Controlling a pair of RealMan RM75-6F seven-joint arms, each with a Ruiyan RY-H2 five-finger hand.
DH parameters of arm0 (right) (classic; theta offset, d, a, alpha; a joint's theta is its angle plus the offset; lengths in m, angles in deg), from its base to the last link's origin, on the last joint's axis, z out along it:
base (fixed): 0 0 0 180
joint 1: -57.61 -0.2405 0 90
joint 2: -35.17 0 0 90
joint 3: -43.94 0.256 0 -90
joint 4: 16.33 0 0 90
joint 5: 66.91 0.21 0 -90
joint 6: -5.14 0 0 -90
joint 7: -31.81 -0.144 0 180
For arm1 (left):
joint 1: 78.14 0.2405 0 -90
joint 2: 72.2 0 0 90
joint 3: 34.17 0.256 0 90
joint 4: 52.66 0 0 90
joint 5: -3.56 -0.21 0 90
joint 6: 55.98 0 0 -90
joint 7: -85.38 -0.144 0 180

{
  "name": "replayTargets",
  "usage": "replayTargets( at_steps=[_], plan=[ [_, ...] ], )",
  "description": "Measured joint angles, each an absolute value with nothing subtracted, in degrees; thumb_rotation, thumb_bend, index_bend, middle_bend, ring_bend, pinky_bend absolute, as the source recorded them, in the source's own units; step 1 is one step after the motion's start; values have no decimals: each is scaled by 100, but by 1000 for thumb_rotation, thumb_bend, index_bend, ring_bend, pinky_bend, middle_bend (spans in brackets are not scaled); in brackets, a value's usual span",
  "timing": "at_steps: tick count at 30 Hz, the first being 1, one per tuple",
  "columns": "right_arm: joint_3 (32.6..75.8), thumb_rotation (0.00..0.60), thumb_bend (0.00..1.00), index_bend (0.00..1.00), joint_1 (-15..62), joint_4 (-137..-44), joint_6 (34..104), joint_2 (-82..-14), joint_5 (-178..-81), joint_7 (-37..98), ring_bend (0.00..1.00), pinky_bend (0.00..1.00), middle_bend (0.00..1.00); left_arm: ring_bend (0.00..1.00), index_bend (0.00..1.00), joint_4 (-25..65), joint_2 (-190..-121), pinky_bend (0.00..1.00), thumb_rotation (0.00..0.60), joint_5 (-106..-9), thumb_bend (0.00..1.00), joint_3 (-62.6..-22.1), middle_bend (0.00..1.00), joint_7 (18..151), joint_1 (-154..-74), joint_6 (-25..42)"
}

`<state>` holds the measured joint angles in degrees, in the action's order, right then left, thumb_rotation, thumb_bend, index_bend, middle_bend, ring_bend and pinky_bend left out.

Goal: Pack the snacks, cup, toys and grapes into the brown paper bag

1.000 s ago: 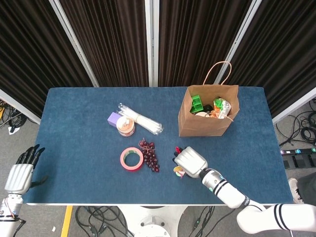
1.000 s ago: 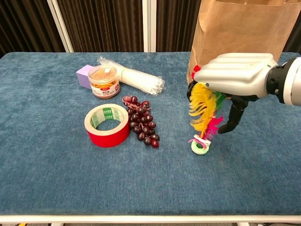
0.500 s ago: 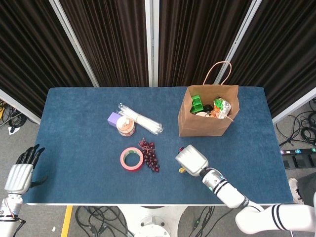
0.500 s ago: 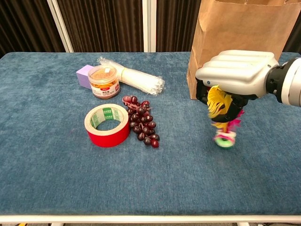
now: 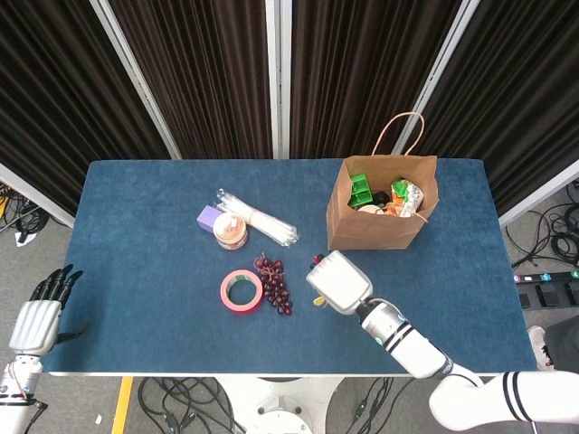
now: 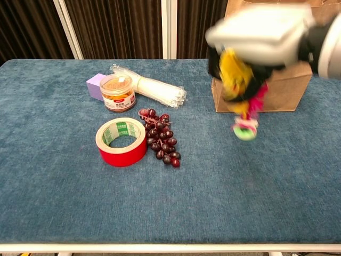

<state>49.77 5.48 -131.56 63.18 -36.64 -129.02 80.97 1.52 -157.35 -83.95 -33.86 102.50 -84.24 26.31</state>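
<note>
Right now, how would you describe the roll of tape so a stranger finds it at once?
On the blue table, look near the middle, left of the grapes. The tape lies flat there: a red roll with a white inner core, the largest ring-shaped thing.

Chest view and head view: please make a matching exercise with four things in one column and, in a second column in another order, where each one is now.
Things:
1. feather toy
2. grapes
3. snack jar
4. left hand

Places:
A. on the cloth, just right of the roll of red tape
B. beside the table's near-left corner, holding nothing
C. held in the right hand, lifted off the table
D. in front of the purple box

Pairs: 1-C, 2-A, 3-D, 4-B
</note>
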Motion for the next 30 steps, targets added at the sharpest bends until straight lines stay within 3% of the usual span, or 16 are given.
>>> replayTargets(
  at_steps=[15, 21, 30],
  plan=[
    [6903, 600, 211, 875, -911, -13151, 6894, -2977, -11264, 9085, 527, 726, 608, 27, 137, 196, -15713, 168, 600, -8389, 232, -3393, 133, 10280, -8426, 2631],
    [7037, 600, 211, 875, -1047, -12634, 7070, -2553, -11242, 9207, 527, 726, 608, 27, 138, 207, -15710, 167, 600, -8390, 232, -3398, 133, 10310, -8423, 2646],
    [6716, 600, 211, 867, -677, -12294, 7155, -2192, -11192, 8911, 527, 726, 608, 27, 137, 209, -15709, 168, 600, -8385, 233, -3397, 133, 10306, -8425, 2627]
  ],
)
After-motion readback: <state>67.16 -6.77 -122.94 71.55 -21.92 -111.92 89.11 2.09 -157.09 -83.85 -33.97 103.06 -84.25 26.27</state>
